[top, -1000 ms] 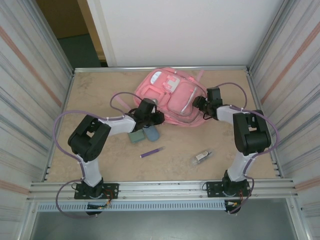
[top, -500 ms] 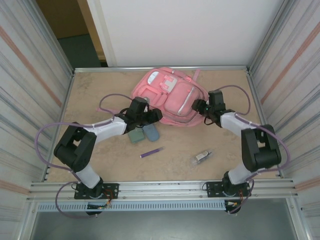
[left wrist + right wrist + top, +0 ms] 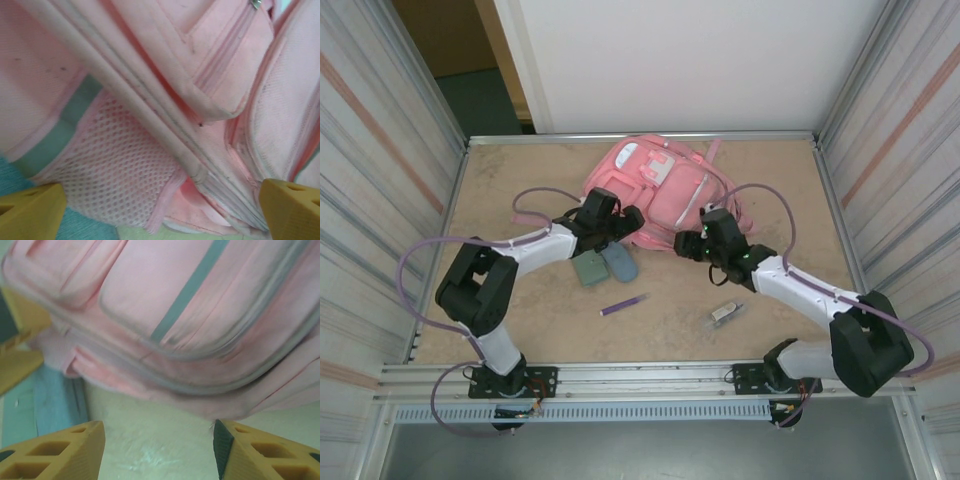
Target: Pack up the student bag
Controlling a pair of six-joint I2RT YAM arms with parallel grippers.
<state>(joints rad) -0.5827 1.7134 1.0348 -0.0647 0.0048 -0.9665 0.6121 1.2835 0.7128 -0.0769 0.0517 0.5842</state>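
The student bag, a large pink backpack, lies flat at the back middle of the table. My left gripper is at its near-left edge. In the left wrist view that gripper stands wide open, and the bag's mesh side pocket and zipper seams lie close ahead between the yellow fingertips. My right gripper is at the bag's near edge. It is open over bare table, with the student bag just beyond its tips and nothing between them.
A green case and a blue-grey pouch lie side by side just in front of the left gripper. A purple pen and a small pale item lie nearer the front. Metal walls close in both sides.
My left gripper has opened wide at the bag's edge. The right arm has swung left and nearer, from the bag's right side to its near edge. The bag has shifted slightly.
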